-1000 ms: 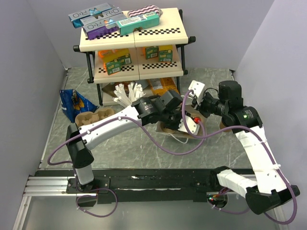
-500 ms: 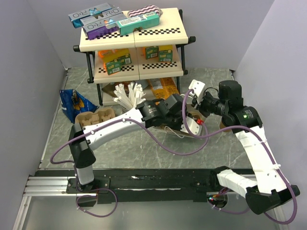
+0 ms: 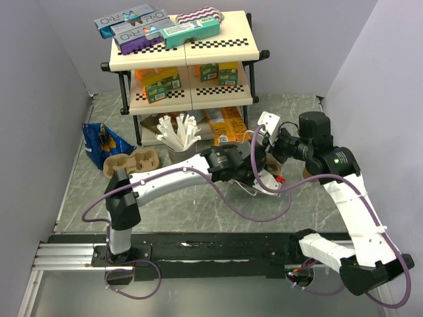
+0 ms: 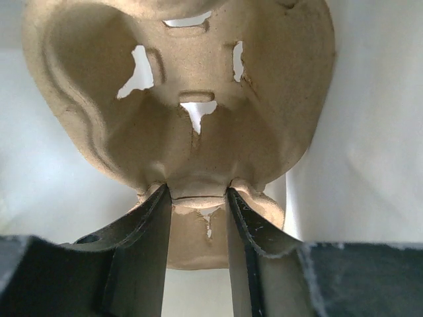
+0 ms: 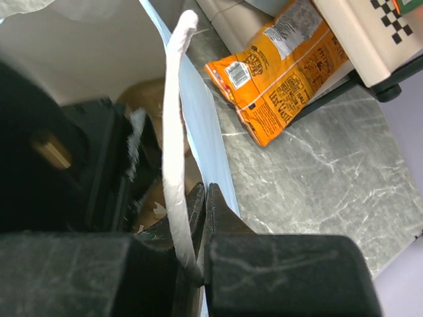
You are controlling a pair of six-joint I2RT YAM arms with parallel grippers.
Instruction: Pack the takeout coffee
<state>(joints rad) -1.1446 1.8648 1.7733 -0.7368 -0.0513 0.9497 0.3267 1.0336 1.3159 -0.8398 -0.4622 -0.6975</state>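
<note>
**Left claw** [image 4: 198,195]: 2 fingers clenched on the narrow bridge between the two wells of a brown pulp cup carrier [image 4: 99,79], which fills the view just ahead of the tips. The wall of a white bag [image 4: 370,132] lies on either side.

**Right claw** [image 5: 203,193]: jaws pinched together on the upper edge of the white bag, which rises as a pale strip straight ahead of the tips. Just left of this claw, inside the bag, are the dark left claw and the carrier. Ahead and to the right, outside the bag, an orange snack packet [image 5: 284,66] lies on the bottom shelf of a rack, its end sticking out over the marble table [image 5: 317,172].

**Takeout coffee:** not discernible in any of the 3 views.
</note>
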